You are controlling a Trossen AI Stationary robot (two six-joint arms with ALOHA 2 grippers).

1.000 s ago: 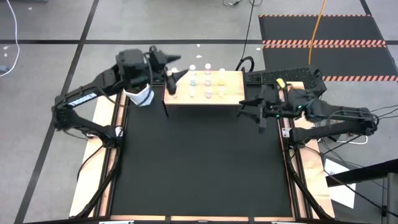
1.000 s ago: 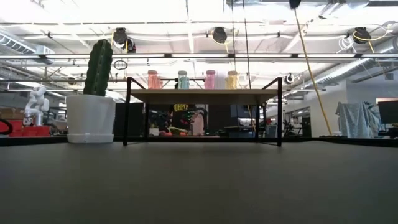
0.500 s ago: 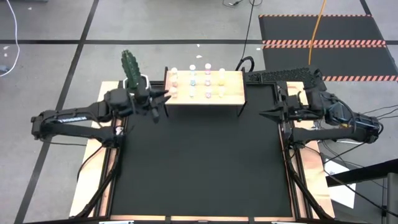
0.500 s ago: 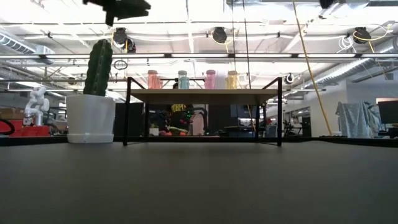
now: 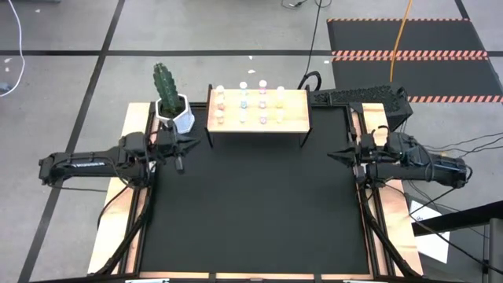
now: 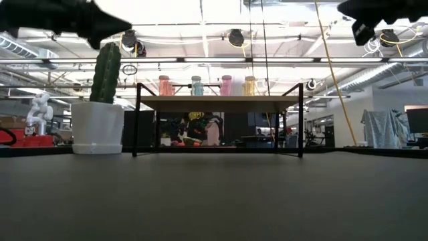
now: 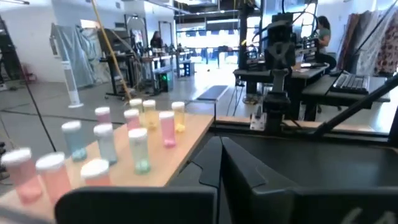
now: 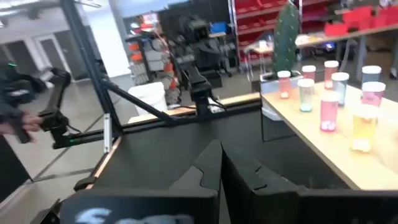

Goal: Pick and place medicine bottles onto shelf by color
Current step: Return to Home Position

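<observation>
The medicine bottles (image 5: pixel 251 100) stand upright on the top of the light wooden shelf (image 5: pixel 297 118) at the table's far middle, in columns by colour: pink (image 6: pixel 164 85), blue (image 6: pixel 196 85), pink-purple (image 6: pixel 226 85), yellow (image 6: pixel 249 85). My left gripper (image 5: pixel 191 145) hovers shut above the table's left edge, just near the cactus pot, pointing toward the right. At the table's right edge my right gripper (image 5: pixel 331 155) is shut too and points toward the left. Each wrist view shows its fingers closed together, the left gripper (image 7: pixel 219 155) and the right gripper (image 8: pixel 219 158), holding nothing.
A white pot with a green cactus (image 5: pixel 173 110) stands on the table left of the shelf, close to my left gripper. A dark keyboard (image 5: pixel 357 96) lies beyond the table's far right corner. The black mat (image 5: pixel 251 204) spreads between both arms.
Both grippers have drawn back from the shelf's ends and have shut with nothing in them. The left one has gone from beside the shelf's left end past the cactus toward the table's left and near edges, the right one toward the right and near edges. The bottles have stayed still.
</observation>
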